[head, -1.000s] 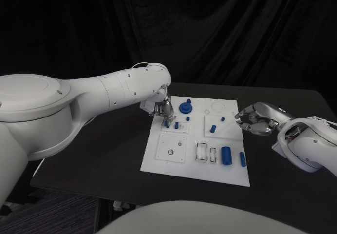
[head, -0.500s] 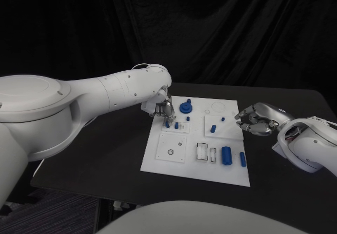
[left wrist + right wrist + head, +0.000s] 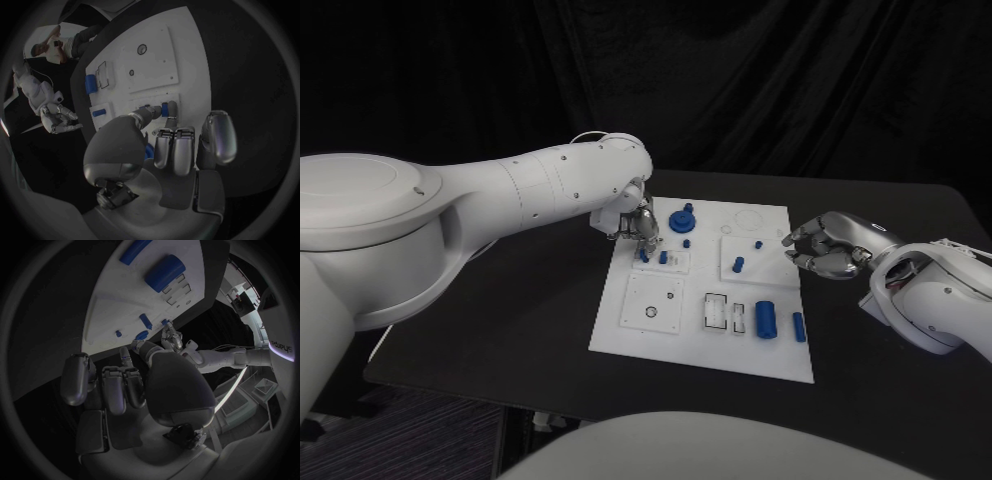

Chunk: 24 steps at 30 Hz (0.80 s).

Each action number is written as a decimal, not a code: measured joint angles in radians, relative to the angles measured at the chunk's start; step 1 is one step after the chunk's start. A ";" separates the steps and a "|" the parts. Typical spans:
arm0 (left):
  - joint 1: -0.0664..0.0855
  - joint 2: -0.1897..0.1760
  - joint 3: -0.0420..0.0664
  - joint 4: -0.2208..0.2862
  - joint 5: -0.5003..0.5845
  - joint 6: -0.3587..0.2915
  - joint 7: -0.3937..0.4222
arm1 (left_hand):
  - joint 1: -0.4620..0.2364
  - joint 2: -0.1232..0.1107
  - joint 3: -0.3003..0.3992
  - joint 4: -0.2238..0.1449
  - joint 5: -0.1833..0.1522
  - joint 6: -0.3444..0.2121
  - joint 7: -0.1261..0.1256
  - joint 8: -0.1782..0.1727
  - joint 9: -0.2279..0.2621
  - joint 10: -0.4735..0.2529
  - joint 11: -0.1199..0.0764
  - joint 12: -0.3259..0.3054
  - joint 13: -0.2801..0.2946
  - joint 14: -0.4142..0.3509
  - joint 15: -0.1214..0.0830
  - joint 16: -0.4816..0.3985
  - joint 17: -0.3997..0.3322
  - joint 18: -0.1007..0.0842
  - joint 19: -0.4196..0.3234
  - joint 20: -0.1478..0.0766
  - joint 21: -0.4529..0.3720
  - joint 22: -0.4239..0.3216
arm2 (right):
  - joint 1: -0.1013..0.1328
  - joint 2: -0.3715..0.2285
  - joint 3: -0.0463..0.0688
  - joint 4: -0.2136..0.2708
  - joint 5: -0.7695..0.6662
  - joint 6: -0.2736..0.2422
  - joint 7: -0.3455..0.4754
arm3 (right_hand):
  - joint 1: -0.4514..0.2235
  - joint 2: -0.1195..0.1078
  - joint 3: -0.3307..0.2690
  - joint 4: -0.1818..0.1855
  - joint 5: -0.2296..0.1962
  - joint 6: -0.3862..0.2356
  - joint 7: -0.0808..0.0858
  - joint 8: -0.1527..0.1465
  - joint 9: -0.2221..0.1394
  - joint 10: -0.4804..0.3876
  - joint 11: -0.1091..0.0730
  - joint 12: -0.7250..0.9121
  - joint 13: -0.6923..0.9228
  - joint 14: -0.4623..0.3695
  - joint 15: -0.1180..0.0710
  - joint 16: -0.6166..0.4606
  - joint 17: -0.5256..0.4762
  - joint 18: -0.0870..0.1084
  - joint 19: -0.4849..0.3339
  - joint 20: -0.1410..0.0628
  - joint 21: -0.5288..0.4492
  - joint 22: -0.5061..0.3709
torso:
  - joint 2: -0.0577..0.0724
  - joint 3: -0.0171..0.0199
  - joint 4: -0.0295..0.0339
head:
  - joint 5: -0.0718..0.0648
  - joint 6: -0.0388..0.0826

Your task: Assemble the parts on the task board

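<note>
- Two hands worked over the task board (image 3: 635, 335) at centre frame: my left hand (image 3: 636, 222) sat at its upper-left corner, fingertips pinching a small blue part (image 3: 165, 108).
- My right hand (image 3: 828, 247), fingers curled on nothing, hovered beside the board's right edge.
- Other blue parts (image 3: 764, 317) lay lower right.

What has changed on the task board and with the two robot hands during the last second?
Almost nothing. The left robot hand has stayed still at the small blue part at the far left of the task board; whether it holds that part cannot be told. The right robot hand stays curled beside the board's right edge, holding nothing. The other blue parts lie as before.
</note>
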 measured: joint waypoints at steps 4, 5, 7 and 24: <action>0.000 -0.005 0.002 0.003 0.000 0.000 0.000 | -0.023 0.022 -0.060 0.029 -0.117 -0.014 0.014 -0.042 -0.029 0.000 0.011 -0.010 0.000 -0.001 0.010 0.000 0.000 0.017 -0.009 0.009 -0.023 0.000 | 0.000 0.000 0.000 -0.001 0.000 0.002 -0.001 | 0.000 0.000 0.000 0.000 0.000 0.000 0.000 0.000 0.000 0.000 0.000 0.000 0.000 0.000 0.000 0.000 0.000 0.000 0.000 0.000 0.000 0.000 | 0.000 0.0000 0.0000 | 0.000 0.000; 0.000 -0.006 0.002 0.003 -0.001 0.000 -0.001 | -0.030 0.027 -0.084 0.045 -0.159 -0.021 0.021 -0.061 -0.043 0.001 0.015 -0.012 0.000 0.004 0.014 -0.004 0.000 0.016 -0.013 0.013 -0.032 0.000 | 0.000 0.000 0.000 -0.001 0.000 0.003 -0.001 | 0.000 0.000 0.000 0.000 0.000 0.000 0.000 0.000 -0.001 0.000 0.000 0.000 0.000 0.000 0.000 0.000 0.000 0.000 0.000 0.000 0.000 0.000 | 0.000 0.0000 0.0000 | 0.001 0.000; 0.000 -0.009 0.002 0.004 -0.001 0.001 -0.001 | -0.056 0.020 -0.126 0.074 -0.222 -0.026 0.026 -0.079 -0.074 -0.001 0.024 -0.024 0.000 0.002 0.024 -0.008 0.000 0.016 -0.018 0.018 -0.047 0.000 | 0.000 0.001 0.000 -0.002 0.000 0.004 -0.001 | 0.000 0.000 0.000 0.000 0.000 0.000 0.000 0.000 -0.001 0.000 0.000 0.000 0.000 0.000 0.000 0.000 0.000 0.000 0.000 0.000 0.000 0.000 | 0.000 0.0000 0.0000 | 0.001 0.000; 0.000 -0.027 0.004 0.019 0.004 -0.002 0.009 | -0.130 0.008 -0.302 0.178 -0.337 -0.042 0.039 -0.081 -0.167 0.000 0.043 -0.043 0.000 0.000 0.039 -0.008 0.000 0.016 -0.031 0.031 -0.080 0.000 | -0.002 0.000 0.000 -0.002 0.000 0.008 -0.002 | 0.000 0.000 0.000 0.000 0.000 0.000 0.000 0.000 -0.001 0.000 0.000 0.000 0.000 0.000 0.000 0.000 0.000 0.000 0.000 0.000 0.000 0.000 | 0.000 0.0001 -0.0001 | 0.000 0.000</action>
